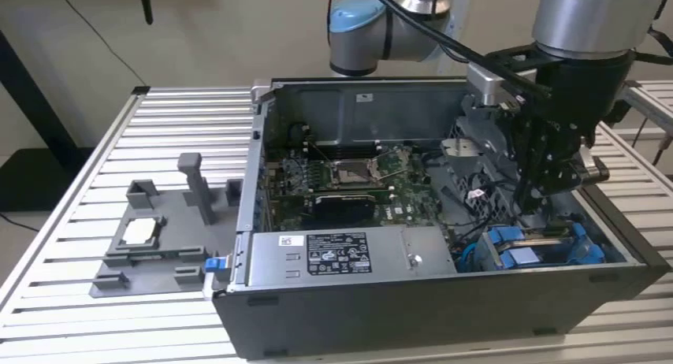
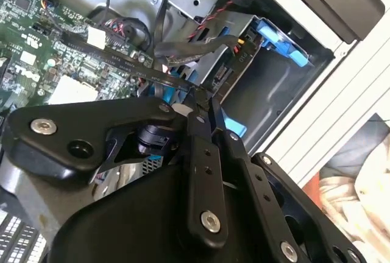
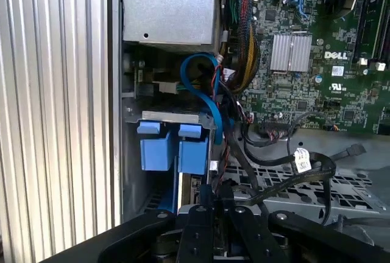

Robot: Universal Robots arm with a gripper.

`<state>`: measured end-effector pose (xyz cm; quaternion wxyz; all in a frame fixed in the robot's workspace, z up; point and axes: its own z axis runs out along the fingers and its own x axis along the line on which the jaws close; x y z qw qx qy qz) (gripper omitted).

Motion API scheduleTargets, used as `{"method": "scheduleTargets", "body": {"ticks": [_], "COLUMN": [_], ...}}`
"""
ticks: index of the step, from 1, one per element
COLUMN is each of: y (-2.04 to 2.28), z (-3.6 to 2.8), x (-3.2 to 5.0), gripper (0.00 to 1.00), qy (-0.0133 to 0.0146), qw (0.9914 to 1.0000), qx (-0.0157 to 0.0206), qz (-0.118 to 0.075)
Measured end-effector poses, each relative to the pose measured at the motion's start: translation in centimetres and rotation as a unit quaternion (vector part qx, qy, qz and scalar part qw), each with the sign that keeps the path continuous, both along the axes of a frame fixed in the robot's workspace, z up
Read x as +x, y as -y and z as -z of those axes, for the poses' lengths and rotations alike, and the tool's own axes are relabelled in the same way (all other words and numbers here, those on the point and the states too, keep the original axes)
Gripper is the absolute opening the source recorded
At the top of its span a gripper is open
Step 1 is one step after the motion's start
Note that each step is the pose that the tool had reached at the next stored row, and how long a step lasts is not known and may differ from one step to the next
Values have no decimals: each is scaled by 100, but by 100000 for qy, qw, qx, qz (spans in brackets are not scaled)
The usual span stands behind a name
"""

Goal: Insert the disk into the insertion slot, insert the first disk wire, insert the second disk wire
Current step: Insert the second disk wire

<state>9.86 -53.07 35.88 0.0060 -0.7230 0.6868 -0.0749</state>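
Inside the open computer case (image 1: pixel 442 301), the tool (image 2: pixel 204 101) pinched narrow among black cables (image 3: pixel 286 153) beside the insertion slot (image 1: pixel 541 246).

White logo on motherboard (image 3: pixel 336 55); power-supply sticker (image 1: pixel 321 254) print seemingly illegible.

Open grey computer case (image 1: pixel 442 317), green motherboard (image 1: pixel 358 179), grey fixture (image 1: pixel 158 246) beside it, slatted aluminium table (image 1: pixel 74 222)

Insertion slot (image 2: pixel 268 86) matt grey metal, blue plastic tabs (image 3: pixel 173 147).
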Motion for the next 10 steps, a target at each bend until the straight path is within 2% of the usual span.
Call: {"method": "scheduleTargets", "body": {"ticks": [4,6,10], "y": [27,40,72], "z": [4,6,12], "x": [73,119,206], "gripper": [16,16,16], "qy": [-1681,-2252,-3046], "qw": [99985,99973,99947], "qx": [364,591,1169], "qz": [1,-3,-9]}}
